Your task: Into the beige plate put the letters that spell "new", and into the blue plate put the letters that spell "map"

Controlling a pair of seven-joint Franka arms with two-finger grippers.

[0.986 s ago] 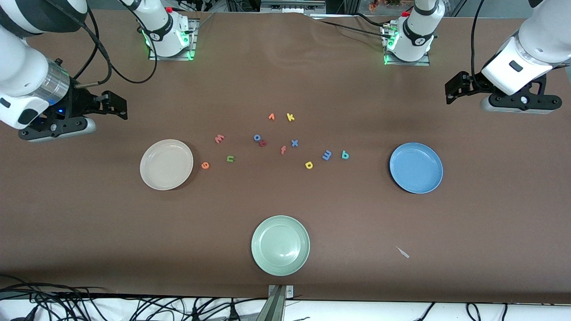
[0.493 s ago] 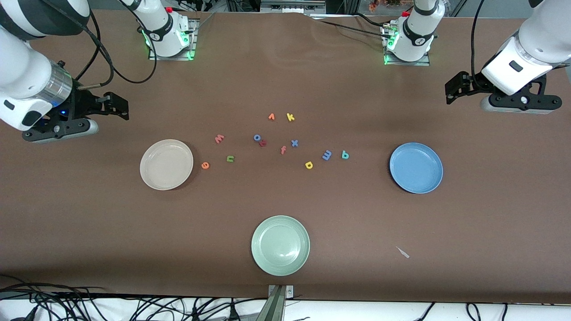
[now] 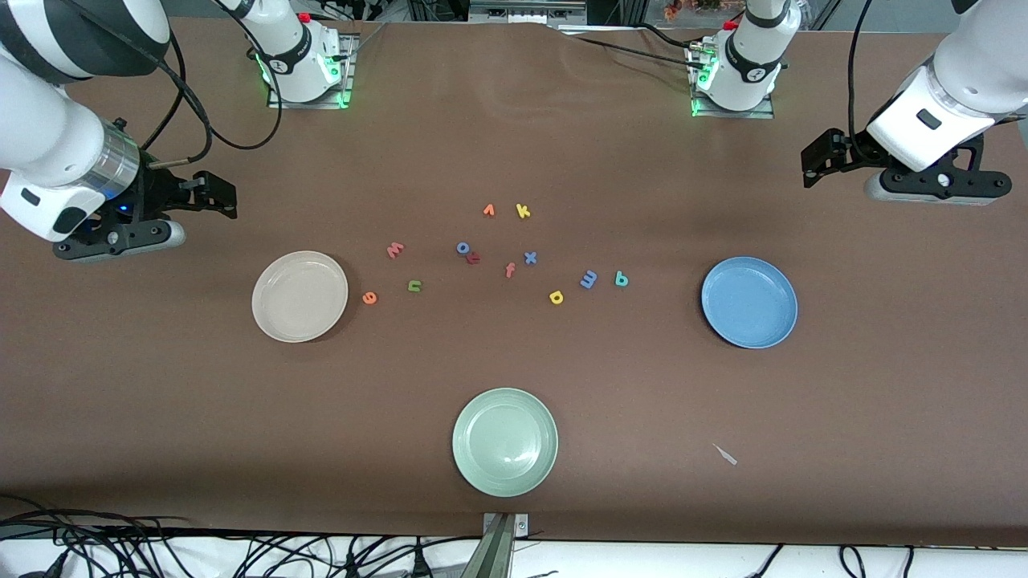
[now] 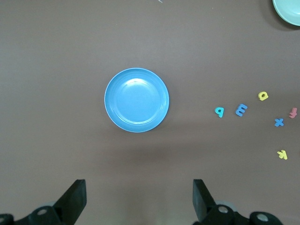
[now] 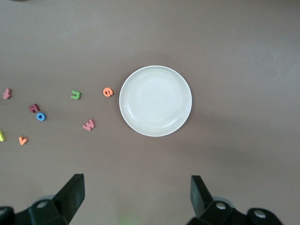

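The beige plate (image 3: 299,296) (image 5: 155,100) lies empty toward the right arm's end. Beside it on the table are the orange e (image 3: 369,298), green n (image 3: 414,285) and pinkish w (image 3: 395,250). The blue plate (image 3: 749,302) (image 4: 136,100) lies empty toward the left arm's end, with the teal p (image 3: 621,278), blue m (image 3: 589,279) and yellow a (image 3: 556,298) near it. My right gripper (image 3: 116,235) (image 5: 138,199) hangs open and empty over bare table near the beige plate. My left gripper (image 3: 936,186) (image 4: 139,201) waits open and empty over bare table near the blue plate.
A pale green plate (image 3: 504,441) lies near the table's front edge. Between the two letter groups are an orange v (image 3: 488,210), yellow k (image 3: 523,211), blue o (image 3: 463,247), dark red letter (image 3: 474,258), pinkish-red f (image 3: 509,270) and blue x (image 3: 530,258). A small pale scrap (image 3: 725,454) lies near the front edge.
My right arm has shifted a little toward the middle of the table. The left arm and all letters have stayed put.
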